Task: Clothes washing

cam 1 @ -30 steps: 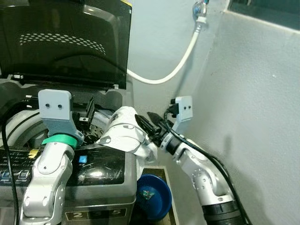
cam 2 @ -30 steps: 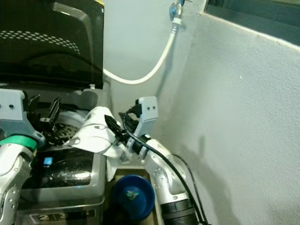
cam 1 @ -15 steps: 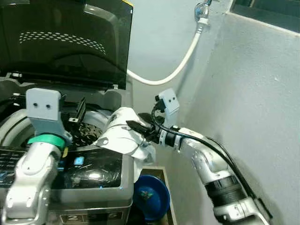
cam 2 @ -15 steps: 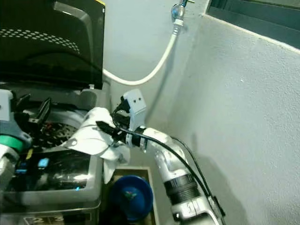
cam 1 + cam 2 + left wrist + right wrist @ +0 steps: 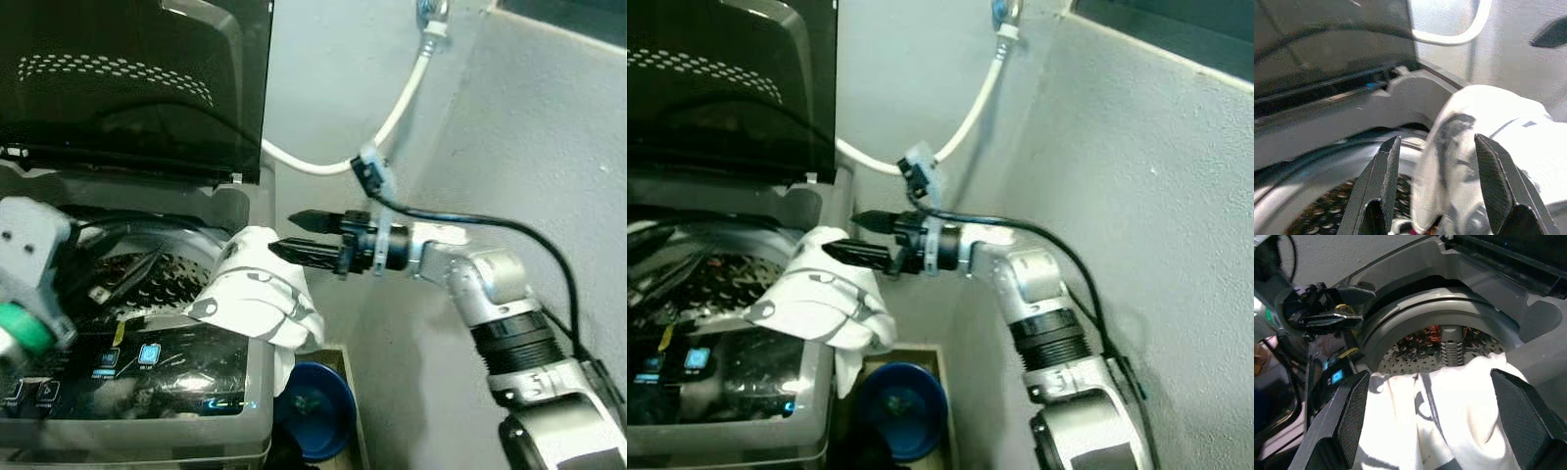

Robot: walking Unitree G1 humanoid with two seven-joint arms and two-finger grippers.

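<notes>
A white garment with grey print lies draped over the right rim of the top-loading washer, part hanging down the outside. My right gripper hovers just above its right edge, open, nothing between its fingers; in the right wrist view the right gripper looks down on the cloth and the perforated drum. My left gripper is over the drum on the left, blurred, and in the left wrist view the left gripper stands open with the garment just beyond the fingertips.
The dark tinted lid stands up behind the drum. A lit control panel runs along the front. A blue basin sits on the floor between washer and grey wall. A white hose hangs from the tap.
My right gripper has come off the garment and turned, fingers now level and open. The left arm has dropped lower left. The cloth stays on the rim.
</notes>
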